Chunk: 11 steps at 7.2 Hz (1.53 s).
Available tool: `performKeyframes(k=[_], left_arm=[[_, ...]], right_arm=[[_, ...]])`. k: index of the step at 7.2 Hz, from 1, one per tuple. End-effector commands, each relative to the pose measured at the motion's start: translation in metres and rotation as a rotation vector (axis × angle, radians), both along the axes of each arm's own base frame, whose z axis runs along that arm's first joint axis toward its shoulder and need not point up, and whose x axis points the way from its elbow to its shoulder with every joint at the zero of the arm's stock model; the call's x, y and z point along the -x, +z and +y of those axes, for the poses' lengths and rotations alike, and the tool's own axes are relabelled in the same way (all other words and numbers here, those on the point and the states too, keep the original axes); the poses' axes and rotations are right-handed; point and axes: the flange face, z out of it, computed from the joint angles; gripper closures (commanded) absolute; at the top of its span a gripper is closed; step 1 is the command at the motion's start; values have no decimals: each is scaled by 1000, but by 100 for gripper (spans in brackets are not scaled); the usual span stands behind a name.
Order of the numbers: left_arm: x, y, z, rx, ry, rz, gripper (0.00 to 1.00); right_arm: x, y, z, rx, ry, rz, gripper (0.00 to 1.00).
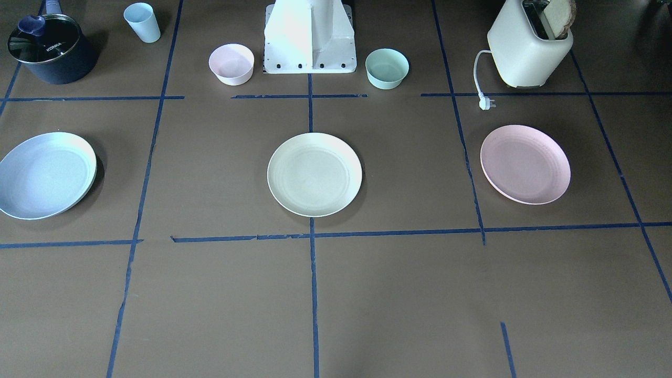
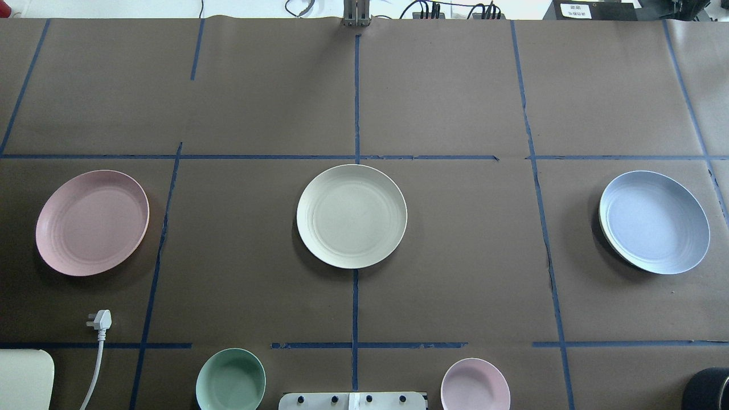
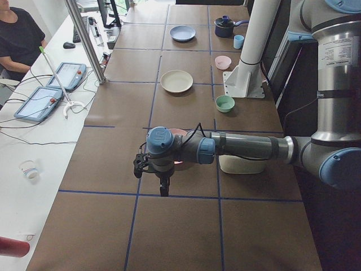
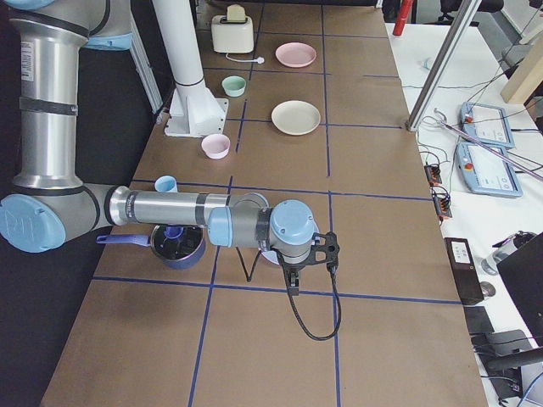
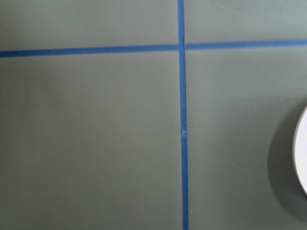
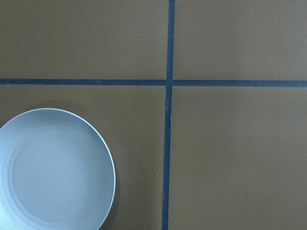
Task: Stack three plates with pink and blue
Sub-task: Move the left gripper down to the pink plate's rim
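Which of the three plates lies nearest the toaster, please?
The pink plate, at the end with the toaster; the cream plate is central, the blue plate at the opposite end.

This is a robotics lab, no question. The bench (image 2: 455, 85) is wrapped in brown paper and gridded with blue tape (image 2: 356, 102). Two industrial arms, the left arm (image 3: 248, 148) and the right arm (image 4: 170, 208), reach out over it from beside a white pedestal (image 3: 255, 39). Teach pendants (image 3: 36, 104) lie cabled on a side desk (image 3: 34, 169), with an operator (image 3: 17, 34) seated there. The kitchenware reads as props: toaster (image 1: 527, 47), saucepan (image 1: 50, 52), pink plate (image 2: 92, 222), cream plate (image 2: 351, 216) and blue plate (image 2: 654, 222), spaced along the grid.
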Motion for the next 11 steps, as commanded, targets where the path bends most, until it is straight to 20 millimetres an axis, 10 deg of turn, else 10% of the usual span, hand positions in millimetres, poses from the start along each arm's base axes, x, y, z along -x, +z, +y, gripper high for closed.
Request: performKeyframes(k=[1,6,8,11], left_arm=[[-69,-9,2,9,-38,53,0],[-210,4,23,12,-115,64,0],[-237,15,16,27,-106,39,0],[-235,11,17,28,-105,48,48]], right_arm=[[0,-2,-1,-1,2,-1,0],[0,-1,-1,0,1,0,0],[0,-1,-2,0,1,0,0],[0,-3,-3,-5,1,0,0]])
